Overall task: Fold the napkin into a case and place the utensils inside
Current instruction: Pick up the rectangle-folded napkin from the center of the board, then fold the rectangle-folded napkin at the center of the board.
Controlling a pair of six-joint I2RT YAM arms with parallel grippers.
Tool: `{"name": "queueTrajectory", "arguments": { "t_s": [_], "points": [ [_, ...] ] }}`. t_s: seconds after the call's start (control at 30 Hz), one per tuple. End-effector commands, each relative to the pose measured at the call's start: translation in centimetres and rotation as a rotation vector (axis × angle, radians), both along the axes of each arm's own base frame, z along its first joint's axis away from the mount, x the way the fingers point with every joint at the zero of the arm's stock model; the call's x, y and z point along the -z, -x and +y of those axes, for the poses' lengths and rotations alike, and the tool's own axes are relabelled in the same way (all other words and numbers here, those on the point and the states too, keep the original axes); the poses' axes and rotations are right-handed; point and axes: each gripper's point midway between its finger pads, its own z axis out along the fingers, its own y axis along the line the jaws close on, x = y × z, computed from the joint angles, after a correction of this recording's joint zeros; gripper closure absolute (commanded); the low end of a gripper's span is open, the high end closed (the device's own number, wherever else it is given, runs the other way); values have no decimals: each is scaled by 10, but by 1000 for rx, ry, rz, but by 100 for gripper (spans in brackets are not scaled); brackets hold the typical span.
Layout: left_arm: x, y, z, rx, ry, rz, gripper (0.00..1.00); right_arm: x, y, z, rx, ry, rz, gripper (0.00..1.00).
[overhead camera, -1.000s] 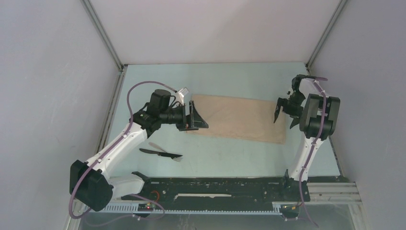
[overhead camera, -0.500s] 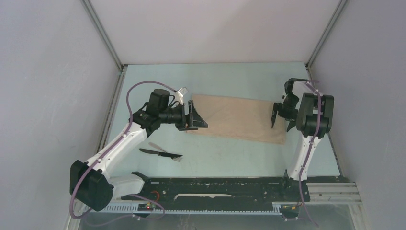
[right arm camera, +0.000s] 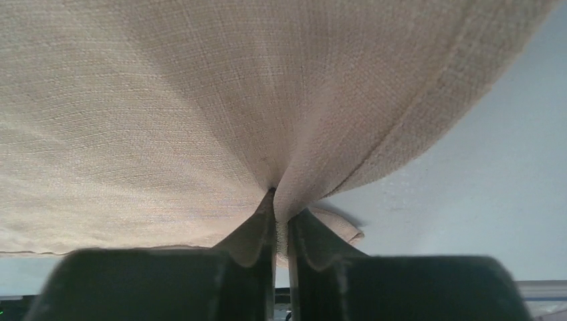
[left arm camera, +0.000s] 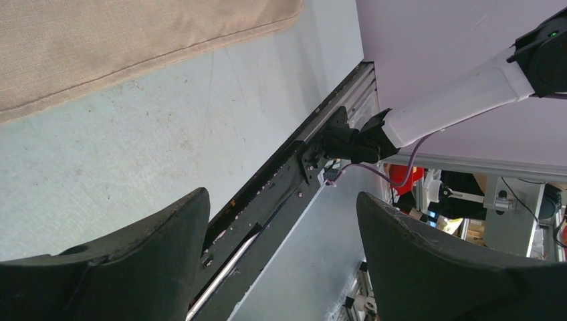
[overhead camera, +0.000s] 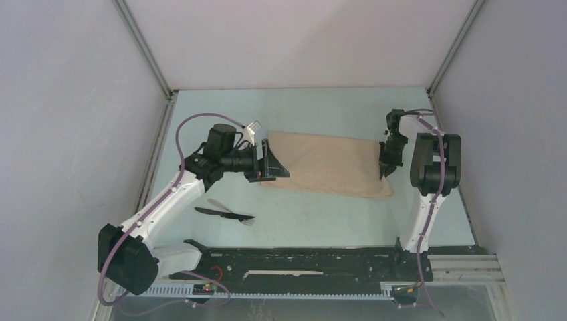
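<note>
Table [overhead camera: 301, 114] | napkin [overhead camera: 327, 164] — long axis left-right | right gripper [overhead camera: 383, 171] pinches its right edge

Top view: tan-beige oblong cloth napkin [overhead camera: 327, 167] has its left edge hidden behind left claw [overhead camera: 275, 162]. Its right end is partly covered by right claw [overhead camera: 384, 167], too small there to read the jaw stance. Slim black and pale grey utensils [overhead camera: 224, 212] overlap, a knife and a fork.

Left wrist view: napkin [left arm camera: 100, 40] cut off by top and left edges, claw fingers [left arm camera: 134, 267] by bottom edge.

Right wrist view: napkin [right arm camera: 200, 100] runs past top and left edges. Pinched fold hidden between fingers [right arm camera: 251, 237]. Pale blue-green counter [right arm camera: 481, 200] mostly covered.
</note>
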Motion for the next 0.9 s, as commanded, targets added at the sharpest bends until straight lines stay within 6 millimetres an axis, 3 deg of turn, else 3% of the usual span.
{"name": "queueTrajectory", "arguments": {
  "t_s": [0.0,0.03,0.17,0.33,0.6,0.7,0.87],
  "points": [
    [-9,-2,2,-3,18,-29,14,19,-9,-16,-12,93,-59,94],
    [-9,-4,4,-9,14,-32,14,18,-8,-18,-13,102,-64,100],
    [3,-15,17,-74,-40,-24,14,7,-1,-24,-2,117,-85,100],
    [21,-21,27,-121,-72,16,14,-9,8,-52,45,190,-95,100],
    [15,-18,28,-134,-56,4,14,-34,15,-91,82,299,-120,100],
    [13,-18,29,-139,-52,-3,14,-40,12,-81,49,322,-130,100],
    [9,-15,29,-136,-43,-8,14,-46,1,-36,-51,324,-111,100]
  ]
}}
